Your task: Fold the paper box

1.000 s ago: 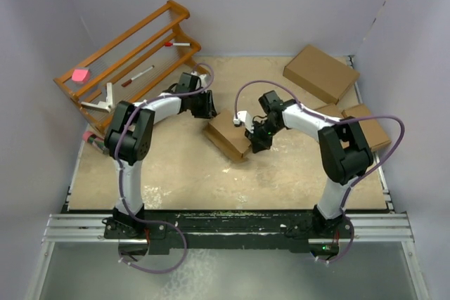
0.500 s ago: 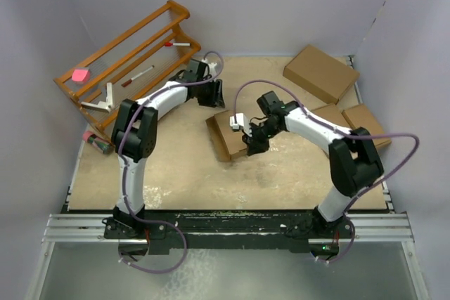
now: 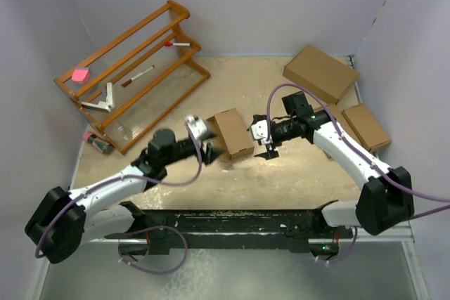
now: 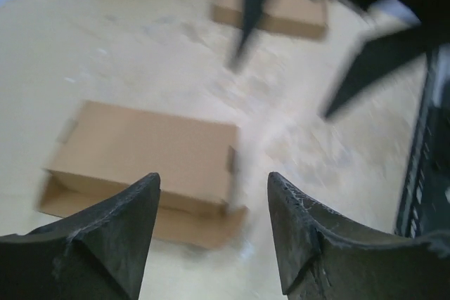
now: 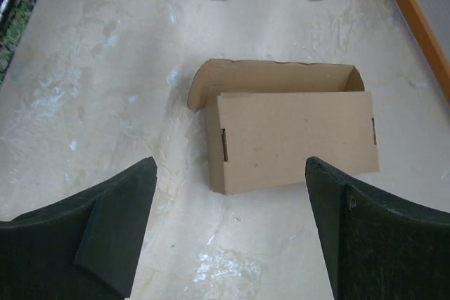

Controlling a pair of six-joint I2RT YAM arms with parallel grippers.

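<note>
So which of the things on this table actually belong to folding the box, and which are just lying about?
Part of the job:
paper box, mid-table between the two arms

Just lying about:
wooden rack
pink block and markers on the rack
larger brown box
two flat brown boxes

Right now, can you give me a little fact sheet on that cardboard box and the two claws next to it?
paper box: partly folded, lying on the table, held by nothing
left gripper: open, empty, on the box's left
right gripper: open, empty, on the box's right
also there: larger brown box far right, wooden rack far left
</note>
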